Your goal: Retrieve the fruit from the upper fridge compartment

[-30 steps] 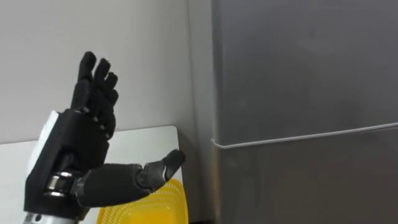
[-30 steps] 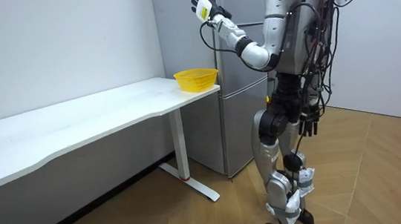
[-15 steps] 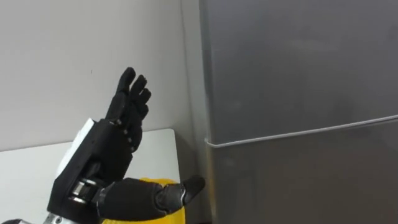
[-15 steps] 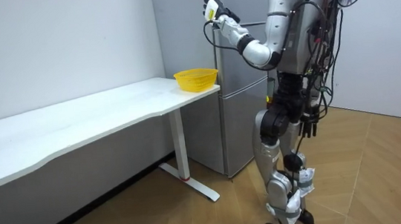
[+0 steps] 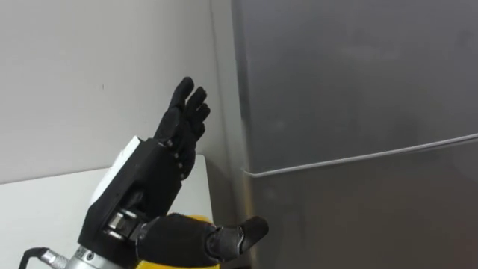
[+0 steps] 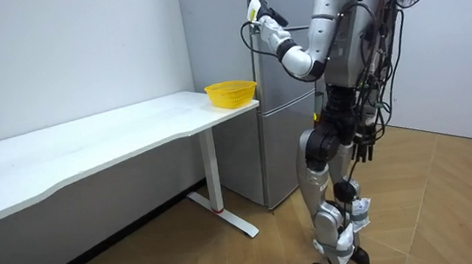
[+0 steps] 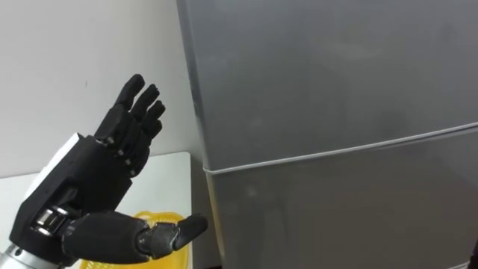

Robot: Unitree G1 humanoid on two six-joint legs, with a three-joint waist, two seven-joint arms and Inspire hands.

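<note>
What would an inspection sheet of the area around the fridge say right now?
Surface: white table beside the fridge.
Job's things: upper fridge door shut; lower door shut.
Clutter: yellow bowl at the table's end by the fridge.
Hands: left hand raised near the upper door's edge, fingers straight, holding nothing; right hand hangs at the robot's side.
Cables: down the robot's back and at the left wrist.
Surroundings: plain wall, wood floor.

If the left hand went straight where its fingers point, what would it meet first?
Likely the left edge of the grey metal fridge's upper door; the open left hand angles towards it, depth unclear.
</note>
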